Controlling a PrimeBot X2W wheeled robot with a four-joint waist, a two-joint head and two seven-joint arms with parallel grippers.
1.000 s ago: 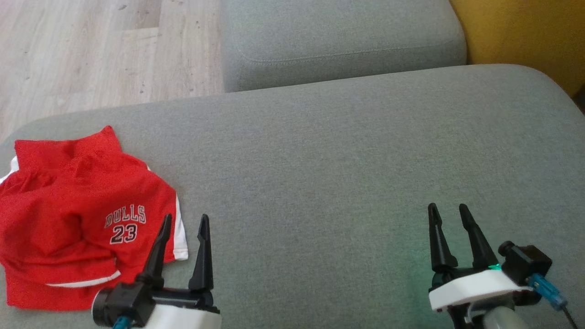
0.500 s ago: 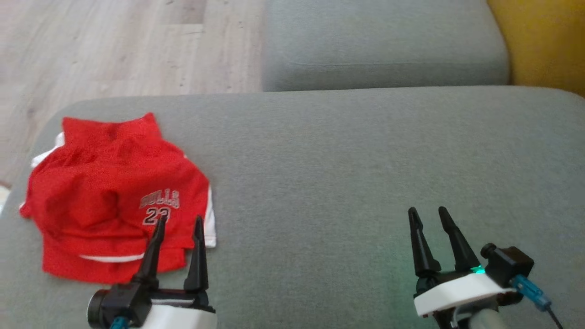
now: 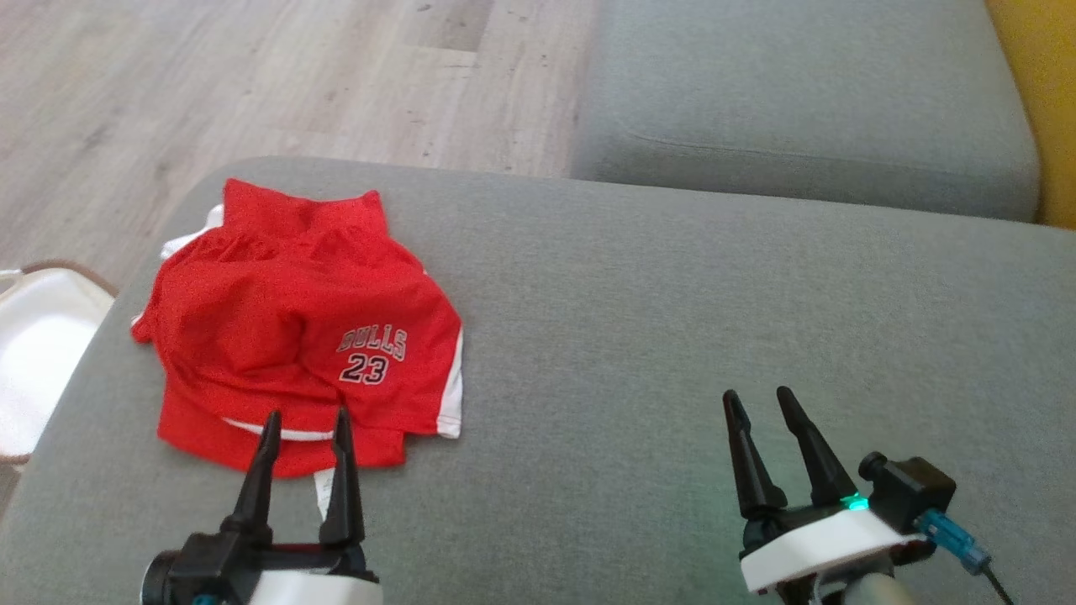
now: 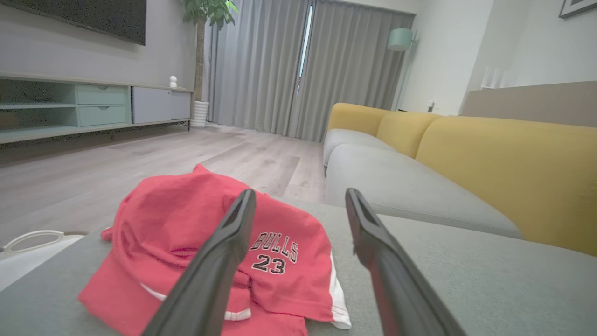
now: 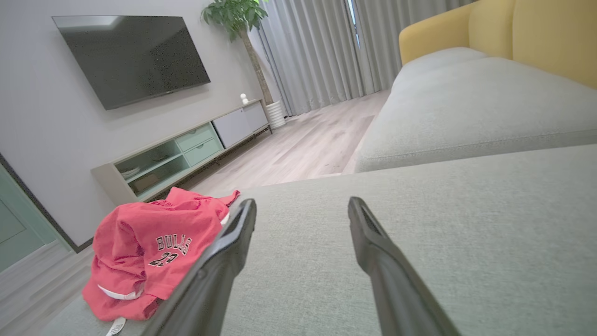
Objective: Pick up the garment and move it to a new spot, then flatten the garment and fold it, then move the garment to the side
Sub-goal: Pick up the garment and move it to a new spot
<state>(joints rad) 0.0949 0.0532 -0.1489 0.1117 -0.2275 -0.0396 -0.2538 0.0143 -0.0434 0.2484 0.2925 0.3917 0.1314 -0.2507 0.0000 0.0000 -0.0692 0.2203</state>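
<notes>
- A pair of red shorts point(image 3: 294, 336), printed "BULLS 23", lies crumpled and partly doubled over at the left end of a grey sofa seat point(image 3: 672, 319), close to the edge above the wooden floor point(image 3: 252, 76).
- The left gripper point(image 3: 305, 413) hovers at the near hem of the shorts, jaws spread wide with nothing between them. In the left wrist view its two fingers frame the lettering. Whether the tips touch the cloth cannot be told.
- The right gripper point(image 3: 756, 391) hangs well apart to the right over bare cushion, its jaws likewise parted and empty.
- The pick-up, the task's first step, appears to be in hand. The shorts are not yet lifted, and nothing has been flattened or folded.
- The next move likely calls for the left gripper to come down and pinch a fold or hem firmly enough to hold the thin, loose fabric. It would then carry the shorts to the open stretch of seat on the right.
- A white label point(image 3: 324, 491) pokes out below the near hem.
- A white basket point(image 3: 34, 353) stands on the floor beside the sofa's left end.
</notes>
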